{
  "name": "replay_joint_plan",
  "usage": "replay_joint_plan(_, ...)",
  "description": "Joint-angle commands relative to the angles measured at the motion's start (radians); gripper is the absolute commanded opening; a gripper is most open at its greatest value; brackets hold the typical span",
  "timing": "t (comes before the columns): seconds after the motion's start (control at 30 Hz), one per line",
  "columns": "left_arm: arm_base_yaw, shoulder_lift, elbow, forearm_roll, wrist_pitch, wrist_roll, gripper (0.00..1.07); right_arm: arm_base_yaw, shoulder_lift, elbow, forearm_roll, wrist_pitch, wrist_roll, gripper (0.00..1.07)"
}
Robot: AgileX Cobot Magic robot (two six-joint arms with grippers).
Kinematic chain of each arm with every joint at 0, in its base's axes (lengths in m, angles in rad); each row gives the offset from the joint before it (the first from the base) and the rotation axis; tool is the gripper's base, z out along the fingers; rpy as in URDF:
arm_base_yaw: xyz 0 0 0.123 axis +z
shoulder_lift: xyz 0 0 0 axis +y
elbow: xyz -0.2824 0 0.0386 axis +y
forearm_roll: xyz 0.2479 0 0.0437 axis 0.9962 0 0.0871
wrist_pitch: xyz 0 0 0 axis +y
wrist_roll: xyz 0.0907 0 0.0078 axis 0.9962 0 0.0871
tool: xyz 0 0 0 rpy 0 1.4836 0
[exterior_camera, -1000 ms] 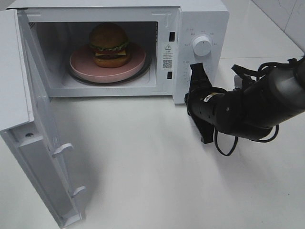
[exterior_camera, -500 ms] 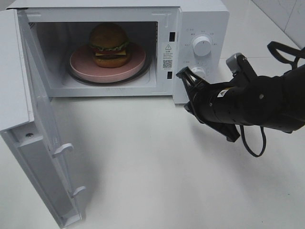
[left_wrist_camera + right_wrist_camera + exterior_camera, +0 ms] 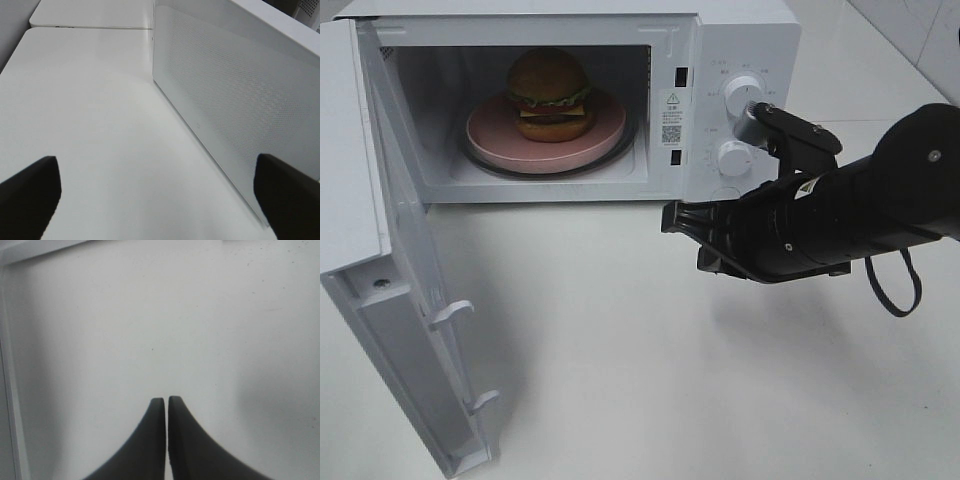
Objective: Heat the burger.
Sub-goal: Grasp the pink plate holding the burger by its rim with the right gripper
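Note:
The burger (image 3: 549, 93), a golden-brown bun with lettuce, cheese and patty, sits on a pink plate (image 3: 490, 135) inside the open white microwave (image 3: 740, 40). My right gripper (image 3: 670, 218) is shut and empty. It hovers over the table just in front of the microwave's lower right corner and points left, with its black arm crossing below the control panel. In the right wrist view the right gripper (image 3: 166, 399) shows both fingers pressed together above bare white table. My left gripper (image 3: 155, 160) is open and empty beside the microwave's perforated side wall (image 3: 235, 100); the exterior view does not show it.
The microwave door (image 3: 410, 330) stands swung wide open at the left, reaching toward the table's front. Two white knobs (image 3: 744, 95) (image 3: 733, 157) sit on the control panel, just above my right arm. White table (image 3: 620, 380) spreads in front.
My right arm has swung from pointing up at the control panel to lying low and pointing left, its shut tip moving leftward in front of the microwave. The burger and door have not moved.

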Motion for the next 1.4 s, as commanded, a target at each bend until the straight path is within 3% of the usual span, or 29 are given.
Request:
replay_joint_plan(0.03,0.002,-0.021,0.001,-0.006,-0.005,-0.007,0.98,0.000,-0.026,-0.022,-0.051,0.099,-0.115,0.03)
replay_joint_plan(0.57,0.002,-0.021,0.001,-0.006,-0.005,-0.007,0.98,0.000,-0.030,-0.284,-0.485,0.598,-0.447,0.05)
replay_joint_plan(0.9,0.002,-0.021,0.001,-0.006,-0.005,-0.007,0.98,0.000,-0.030,-0.371,-0.686,0.629,-0.793,0.06)
replay_joint_plan(0.97,0.002,-0.021,0.001,-0.006,-0.005,-0.007,0.98,0.000,-0.030,-0.377,-0.759,0.626,-0.993,0.06)
replay_joint_plan(1.17,0.002,-0.021,0.001,-0.006,-0.005,-0.007,0.98,0.000,-0.030,-0.377,-0.765,0.618,-1.160,0.08)
replay_joint_plan(1.33,0.002,-0.021,0.001,-0.006,-0.005,-0.007,0.98,0.007,-0.030,-0.377,-0.765,0.556,-1.324,0.18)
replay_joint_plan(1.4,0.002,-0.021,0.001,-0.006,-0.005,-0.007,0.98,0.036,-0.029,-0.377,-0.812,0.519,-1.329,0.34)
